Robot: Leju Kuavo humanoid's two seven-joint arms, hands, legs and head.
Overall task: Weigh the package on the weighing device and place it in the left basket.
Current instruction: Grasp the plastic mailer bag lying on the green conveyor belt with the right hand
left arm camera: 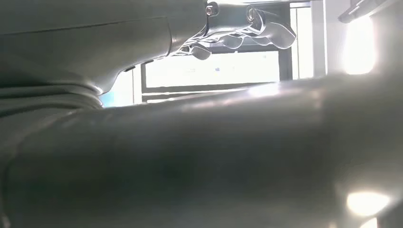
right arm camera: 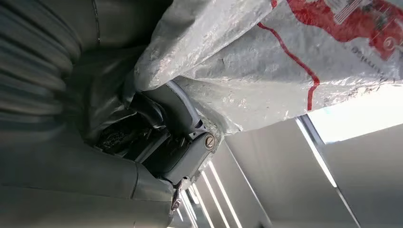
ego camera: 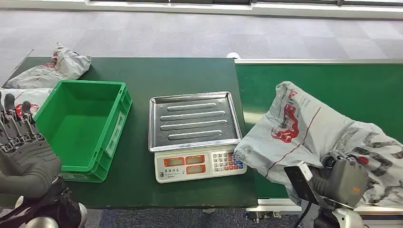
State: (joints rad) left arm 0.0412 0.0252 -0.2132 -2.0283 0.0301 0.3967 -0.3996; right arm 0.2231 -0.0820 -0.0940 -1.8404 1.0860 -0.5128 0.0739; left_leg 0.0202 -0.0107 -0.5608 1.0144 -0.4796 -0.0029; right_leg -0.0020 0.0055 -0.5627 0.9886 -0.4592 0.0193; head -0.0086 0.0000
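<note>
1. The package [ego camera: 309, 128], a grey plastic mailer with red print, is held up by the right hand [right arm camera: 176, 142]. In the right wrist view the crinkled film is seen draped over the fingers, with the thumb closed against it from below.
2. The bulk of the package is seen on the far, inner side of the right hand, above the green conveyor belt [ego camera: 332, 78]. Its lower corner overhangs the right end of the weighing device [ego camera: 197, 135]; whether it touches is not discernible.
3. The steel tray of the weighing device is bare, so weighing is judged not yet done.
4. The left hand [ego camera: 21, 142] is raised with fingers apart and nothing in it, just beside the near left corner of the green basket [ego camera: 114, 128].
5. Risk: the film is slack and slippery; slippage from the right hand is possible if the grip holds loose film only.
6. Risk: a trailing corner could catch the tray rim or press the keypad.
7. Risk: if set off-centre, the package could overhang onto the table [ego camera: 161, 73] and the reading would be false.
8. Two more mailers [ego camera: 50, 69] are noted on the far side of the left hand, beyond the basket.
</note>
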